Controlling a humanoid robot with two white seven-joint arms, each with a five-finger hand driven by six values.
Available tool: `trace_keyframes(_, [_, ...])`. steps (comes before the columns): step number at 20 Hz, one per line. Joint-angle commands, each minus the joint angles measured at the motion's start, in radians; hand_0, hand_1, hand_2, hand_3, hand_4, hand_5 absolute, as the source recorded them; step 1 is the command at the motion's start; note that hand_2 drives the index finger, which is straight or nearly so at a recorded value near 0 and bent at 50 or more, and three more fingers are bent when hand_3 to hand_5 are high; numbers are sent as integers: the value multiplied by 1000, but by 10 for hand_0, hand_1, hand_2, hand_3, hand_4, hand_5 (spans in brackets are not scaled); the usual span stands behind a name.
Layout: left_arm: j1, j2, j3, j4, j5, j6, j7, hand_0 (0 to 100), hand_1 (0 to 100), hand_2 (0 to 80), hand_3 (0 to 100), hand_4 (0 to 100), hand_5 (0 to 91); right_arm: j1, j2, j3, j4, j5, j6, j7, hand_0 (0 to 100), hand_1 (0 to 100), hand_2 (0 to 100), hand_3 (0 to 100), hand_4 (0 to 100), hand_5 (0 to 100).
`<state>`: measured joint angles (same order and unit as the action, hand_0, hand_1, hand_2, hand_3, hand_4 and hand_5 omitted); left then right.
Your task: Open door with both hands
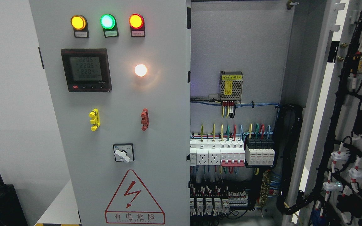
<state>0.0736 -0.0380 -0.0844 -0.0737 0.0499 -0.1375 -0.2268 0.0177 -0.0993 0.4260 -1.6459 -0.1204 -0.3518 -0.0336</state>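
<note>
Head view shows the cabinet and none of me, so neither my left nor my right hand is anywhere in the picture and I honestly can't tell if they're open, curled or holding anything. The right door (350, 125) is already swung wide, standing edge-on along the right side with its inner face full of black cable looms and white connectors, so the inside is exposed: breakers (231, 152) in a row across the middle of the back panel, a small power supply (231, 85) above them. The left door (115, 110) looks shut or close to it, filling the left half, with its free edge running down the middle of the frame; it carries three lit lamps (107, 21) near the top edge, the meter (85, 70) below, and a rotary switch (123, 153) lower down. Since the lamps are lit, I reckon it's live, so a blind reach could land in the wiring, snag a cable on the open door, or bump that switch. Can't say how far my hands are from either door.
</note>
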Motion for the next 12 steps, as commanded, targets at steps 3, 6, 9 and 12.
trace_keyframes(3, [0,0,0,0,-1,-1,0,0,0,0,0,44,0,-157,-23,42,130,-110,34,0,0,0,0,0,0,0])
trace_keyframes(6, [0,0,0,0,1,-1,0,0,0,0,0,44,0,-195,-30,42,147,-113,36,0,0,0,0,0,0,0])
trace_keyframes(9, [0,0,0,0,-1,-1,0,0,0,0,0,44,0,-231,-30,40,172,-113,48,0,0,0,0,0,0,0])
trace_keyframes(12, [0,0,0,0,-1,-1,0,0,0,0,0,44,0,-254,-30,40,175,-114,57,0,0,0,0,0,0,0])
